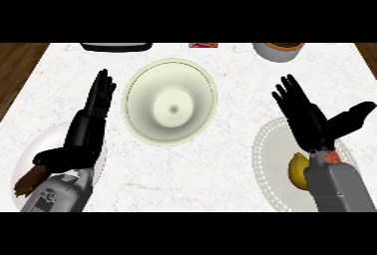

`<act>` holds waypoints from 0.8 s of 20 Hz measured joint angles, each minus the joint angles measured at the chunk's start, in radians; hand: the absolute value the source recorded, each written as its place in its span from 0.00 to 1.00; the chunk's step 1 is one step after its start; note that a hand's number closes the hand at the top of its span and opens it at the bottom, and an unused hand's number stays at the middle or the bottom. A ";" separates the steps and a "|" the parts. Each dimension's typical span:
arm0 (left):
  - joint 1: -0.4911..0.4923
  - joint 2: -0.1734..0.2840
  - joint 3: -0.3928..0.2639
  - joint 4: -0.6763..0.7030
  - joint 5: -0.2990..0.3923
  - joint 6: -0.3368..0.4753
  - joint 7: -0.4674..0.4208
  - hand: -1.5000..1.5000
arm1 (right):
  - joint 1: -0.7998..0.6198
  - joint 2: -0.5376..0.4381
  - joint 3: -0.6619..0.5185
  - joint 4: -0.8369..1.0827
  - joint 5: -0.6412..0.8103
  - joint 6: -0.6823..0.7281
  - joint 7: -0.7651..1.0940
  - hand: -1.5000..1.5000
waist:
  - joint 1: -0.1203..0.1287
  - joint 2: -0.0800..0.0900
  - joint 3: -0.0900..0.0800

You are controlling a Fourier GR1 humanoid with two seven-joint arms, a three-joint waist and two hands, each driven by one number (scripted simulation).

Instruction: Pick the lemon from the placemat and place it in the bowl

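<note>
Lemon [297, 171] on white placemat [271, 149] at four o'clock, half hidden behind right forearm. Right hand [307, 119] above it, fingers straight, empty; left hand [90, 119] likewise spread at nine o'clock. Bowl [171, 101] near centre.

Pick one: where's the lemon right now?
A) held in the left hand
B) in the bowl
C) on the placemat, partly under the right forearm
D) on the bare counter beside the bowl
C: the lemon lies on the placemat with the right forearm covering part of it; the bowl holds nothing, and the right hand is open above the mat.
</note>
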 measured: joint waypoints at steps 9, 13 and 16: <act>0.020 0.112 0.176 0.036 0.058 -0.028 0.038 0.50 | -0.047 -0.062 0.149 -0.180 0.260 0.021 -0.119 0.00 | -0.034 -0.018 -0.023; 0.036 0.149 0.239 0.048 0.100 -0.054 0.047 0.50 | 0.080 -0.055 0.216 -0.280 0.486 -0.141 -0.256 0.00 | -0.054 -0.017 -0.020; 0.040 0.160 0.272 0.068 0.128 -0.085 0.034 0.50 | 0.211 -0.065 0.299 -0.386 0.634 -0.222 -0.301 0.00 | -0.061 -0.014 -0.019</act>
